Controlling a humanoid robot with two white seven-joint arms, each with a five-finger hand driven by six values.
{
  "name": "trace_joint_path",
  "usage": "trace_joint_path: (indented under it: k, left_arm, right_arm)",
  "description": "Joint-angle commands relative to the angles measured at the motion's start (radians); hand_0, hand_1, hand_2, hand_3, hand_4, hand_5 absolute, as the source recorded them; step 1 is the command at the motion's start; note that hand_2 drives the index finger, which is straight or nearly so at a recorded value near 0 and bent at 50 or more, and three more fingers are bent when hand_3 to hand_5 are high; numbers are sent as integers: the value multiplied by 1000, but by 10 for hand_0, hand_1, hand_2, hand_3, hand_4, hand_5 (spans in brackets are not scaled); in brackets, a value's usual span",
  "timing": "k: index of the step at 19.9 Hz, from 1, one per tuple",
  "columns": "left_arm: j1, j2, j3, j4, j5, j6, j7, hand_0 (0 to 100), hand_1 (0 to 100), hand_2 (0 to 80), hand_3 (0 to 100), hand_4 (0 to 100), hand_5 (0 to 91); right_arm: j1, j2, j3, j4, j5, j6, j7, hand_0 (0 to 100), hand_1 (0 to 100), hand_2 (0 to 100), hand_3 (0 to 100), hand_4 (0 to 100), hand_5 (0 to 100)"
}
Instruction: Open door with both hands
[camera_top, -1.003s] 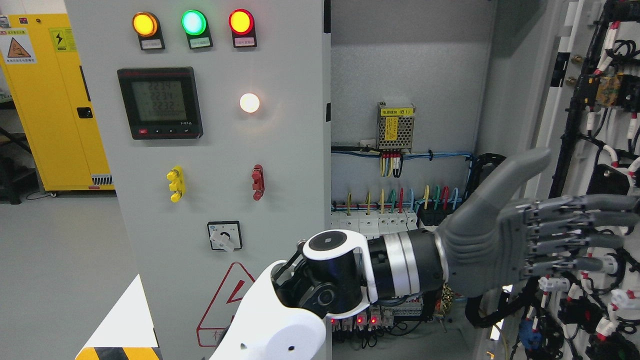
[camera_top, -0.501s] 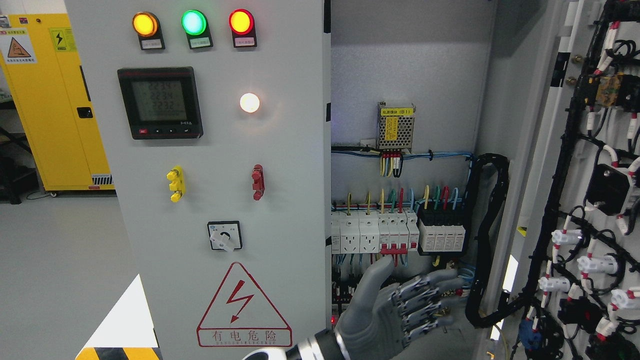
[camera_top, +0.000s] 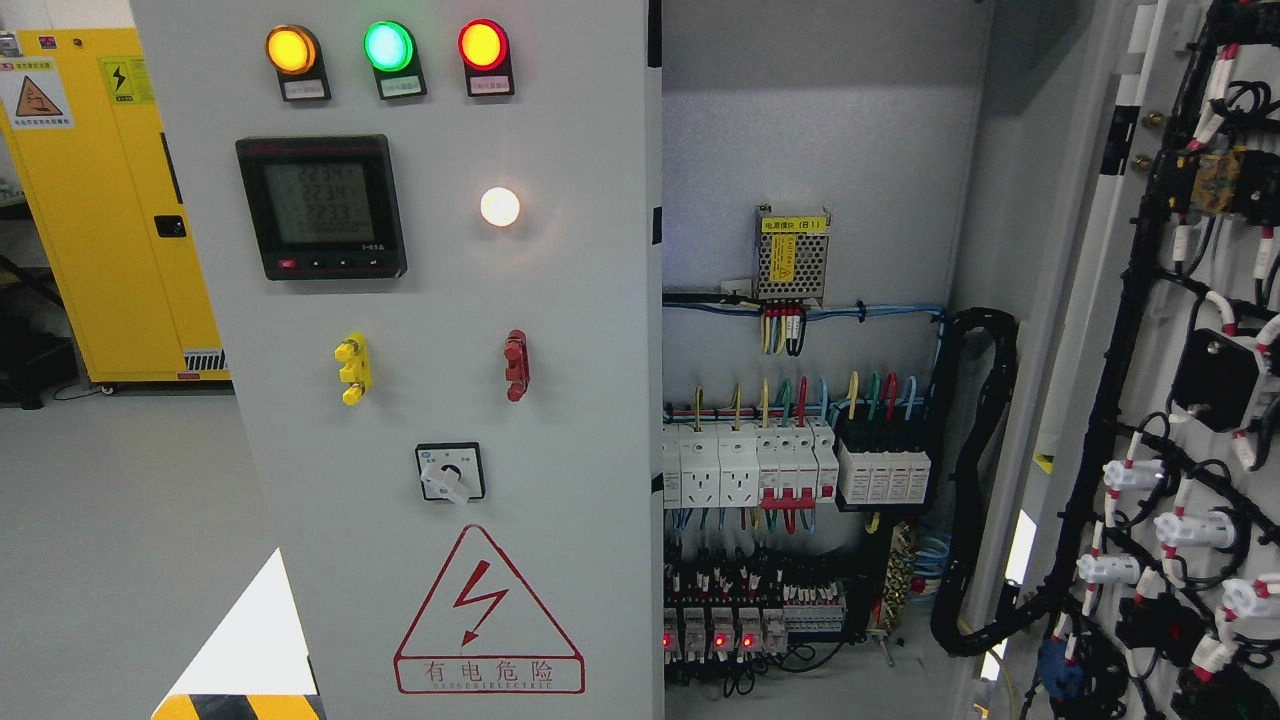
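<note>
An electrical cabinet with two doors. The right door (camera_top: 1180, 380) stands swung wide open at the picture's right edge, its inner face toward the camera, covered in black cable bundles and white connectors. The left door (camera_top: 420, 400) is closed – it fills the left-centre and carries three lit lamps (camera_top: 387, 46) in amber, green and red, a digital meter (camera_top: 322, 206), a white lamp, a rotary switch (camera_top: 449, 472) and a red-triangle shock warning label (camera_top: 488, 612). Between the doors the cabinet interior (camera_top: 800, 480) shows breakers and coloured wires. Neither robot hand is in view, so their state cannot be told. A yellow cabinet (camera_top: 110, 200) stands far left
</note>
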Motion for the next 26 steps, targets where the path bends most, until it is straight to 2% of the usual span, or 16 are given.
trace_joint_path:
  k: [1,6,9,12,14,16,19,23,26]
  left_arm:
    - [100,2,55,648,-91,-62,0,0,0,0,0,0,0]
    - [4,-47,52,1172,-92,-60,0,0,0,0,0,0,0]
    - [-17,-49,49,1337,-95,-57,2,0,0,0,0,0,0]
    - [-9,-51,43,1426,-117,-37,8,0,0,0,0,0,0]
    - [-4,-66,47,1498,-169,-16,8,0,0,0,0,0,0]
    - [-1,-72,49,1521,-195,-11,8,0,0,0,0,0,0]
    - [-1,-71,50,1528,-197,3,12,0,0,0,0,0,0]
    - [-1,-67,52,1532,-197,9,92,0,0,0,0,0,0]
    - [0,-69,52,1532,-197,7,103,0,0,0,0,0,0]
  right_arm:
    - [0,-23,-2,0,0,-1,1,222,11,0,0,0,0]
    - [0,-23,-4,0,0,-1,1,222,11,0,0,0,0]
    - [0,-23,-4,0,0,-1,1,222,11,0,0,0,0]
    - [0,-25,-4,0,0,-1,1,222,11,0,0,0,0]
    - [0,-25,-4,0,0,-1,1,222,11,0,0,0,0]
    - [0,-25,-4,0,0,-1,1,222,11,0,0,0,0]
    - [0,-25,-4,0,0,-1,1,222,11,0,0,0,0]
    - [0,-25,-4,0,0,-1,1,222,9,0,0,0,0]
    - [0,-25,-4,0,0,-1,1,221,8,0,0,0,0]
